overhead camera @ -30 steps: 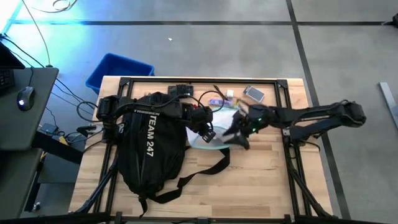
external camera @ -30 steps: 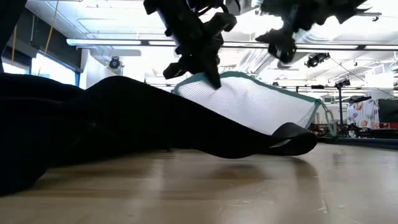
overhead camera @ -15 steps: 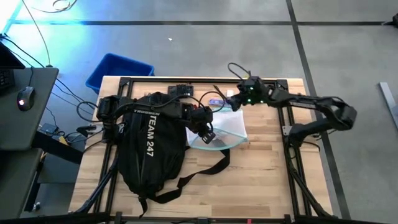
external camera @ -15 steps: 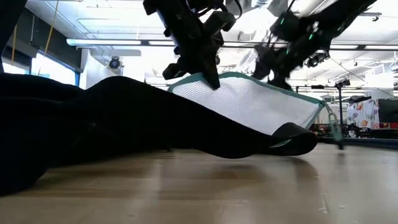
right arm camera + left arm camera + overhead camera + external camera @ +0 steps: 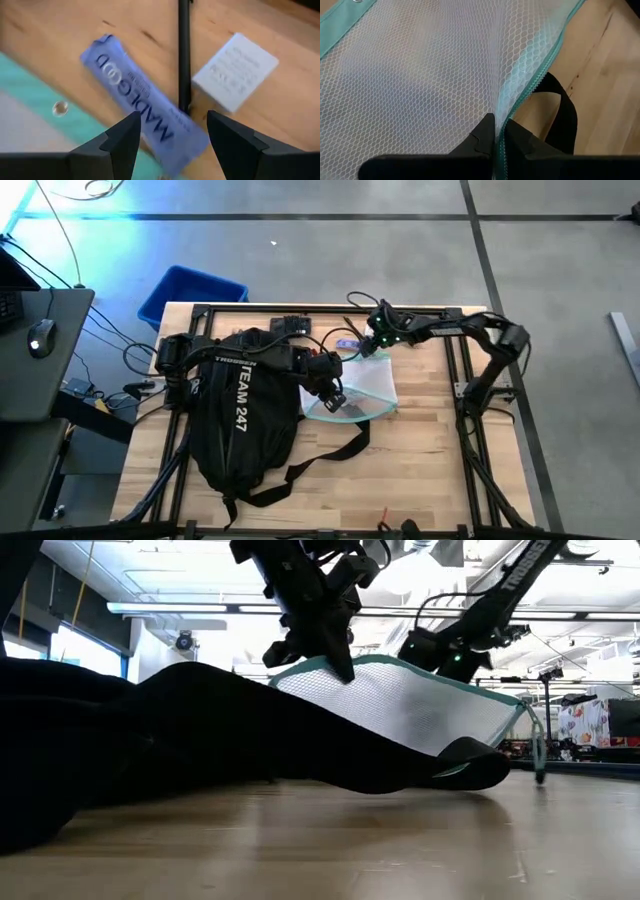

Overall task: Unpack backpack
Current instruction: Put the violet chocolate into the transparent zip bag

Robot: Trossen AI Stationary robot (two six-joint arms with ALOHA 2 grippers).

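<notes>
The backpack (image 5: 243, 412) lies flat on the left half of the wooden table (image 5: 420, 460), "TEAM 247" lettering up, straps trailing toward the near edge; in the low view it is the dark mass (image 5: 150, 740) filling the left side. A white mesh pouch (image 5: 355, 390) with teal zipper trim lies just to the right of the backpack, resting on the table mid-centre.

Left gripper (image 5: 333, 395) sits at the pouch's left edge, fingers pressed together, pinching the teal zipper seam of the pouch (image 5: 445, 75); the wrist view shows the fingertips (image 5: 487, 132) clamped on the trim. In the low view the left gripper (image 5: 340, 660) lifts the pouch's upper edge (image 5: 400, 700).

Right gripper (image 5: 378, 338) hovers near the far edge of the table, just beyond the pouch, fingers spread and holding nothing. Its wrist view shows the fingers (image 5: 122, 140) apart above a blue wrapped bar (image 5: 145, 117) lying beside the pouch's teal edge, with a small white box (image 5: 235, 70) near it, a thin black stick between them.

A blue bin (image 5: 190, 292) stands on the floor beyond the table's far-left corner.
</notes>
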